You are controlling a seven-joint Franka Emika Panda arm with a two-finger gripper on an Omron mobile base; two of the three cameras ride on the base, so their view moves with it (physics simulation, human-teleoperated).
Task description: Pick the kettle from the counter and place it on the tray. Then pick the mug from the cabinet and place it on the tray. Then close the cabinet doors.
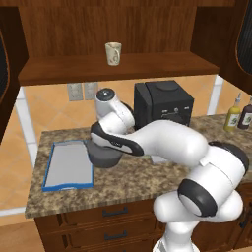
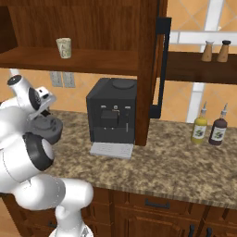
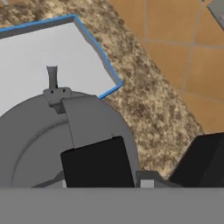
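Kettle's (image 1: pixel 103 155) left side over tray's (image 1: pixel 69 165) right rim, near enough for a short carry | pincer (image 3: pixel 151 168) low over kettle's top, fingers astride what I take for its handle; grip: cannot tell | mug (image 1: pixel 113 53) waits on cabinet (image 1: pixel 118 69) shelf for second pick

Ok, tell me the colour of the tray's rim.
Blue, around a light grey surface; the tray shows best in the left base view.
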